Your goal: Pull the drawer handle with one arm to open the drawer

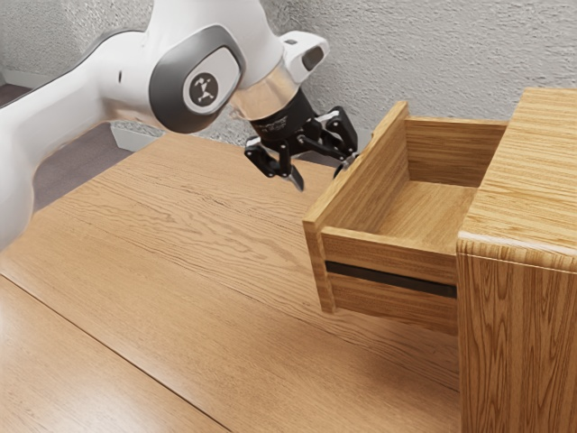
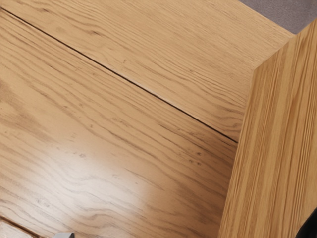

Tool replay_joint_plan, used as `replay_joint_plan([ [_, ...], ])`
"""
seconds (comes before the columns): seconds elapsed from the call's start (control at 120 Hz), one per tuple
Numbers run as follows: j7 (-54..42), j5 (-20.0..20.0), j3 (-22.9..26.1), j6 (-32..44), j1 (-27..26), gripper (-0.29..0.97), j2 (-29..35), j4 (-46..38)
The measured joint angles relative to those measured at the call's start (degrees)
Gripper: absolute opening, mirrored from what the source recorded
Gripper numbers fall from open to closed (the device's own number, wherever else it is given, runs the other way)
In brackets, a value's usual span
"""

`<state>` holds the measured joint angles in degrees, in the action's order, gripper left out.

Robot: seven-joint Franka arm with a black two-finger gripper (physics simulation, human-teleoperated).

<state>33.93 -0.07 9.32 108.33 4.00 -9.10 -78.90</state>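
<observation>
Since the drawer (image 1: 388,257) stands only partly out, the pull looks unfinished: pincer (image 1: 315,165) hangs wide, empty, at its 10 o'clock.

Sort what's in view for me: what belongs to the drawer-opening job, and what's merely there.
Job:
- drawer, already pulled partly out
- cabinet that it slides from
- claw, close beside the drawer's front panel

Merely there:
- wooden table under it all
- grey textured wall behind
</observation>
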Motion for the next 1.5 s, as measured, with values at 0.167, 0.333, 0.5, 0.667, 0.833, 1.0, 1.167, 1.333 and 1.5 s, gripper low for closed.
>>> replay_joint_plan([
  [0.167, 0.1, 0.2, -0.1, -0.1, 0.2, 0.40, 0.4, -0.6],
  [0.333, 0.2, -0.1, -0.8, -0.1, -0.1, 0.39, 1.0, -1.2],
  [0.5, 0.3, 0.4, -0.5, -0.2, 1.2, 0.39, 1.7, -2.1],
  [0.667, 0.4, 0.5, -0.7, -0.3, 2.4, 0.38, 3.2, -3.7],
  [0.833, 0.4, 0.3, -1.0, -0.2, 3.2, 0.38, 4.2, -4.6],
  [1.0, 0.3, -0.3, -1.1, 0.0, 3.6, 0.38, 4.8, -5.3],
  [1.167, 0.1, -0.1, -0.9, 0.0, 3.8, 0.38, 5.0, -5.7],
  [1.333, 0.0, -0.2, -0.9, 0.0, 4.1, 0.38, 5.9, -6.6],
  [1.5, -0.1, -0.1, -1.4, 0.3, 4.3, 0.38, 6.6, -7.6],
])
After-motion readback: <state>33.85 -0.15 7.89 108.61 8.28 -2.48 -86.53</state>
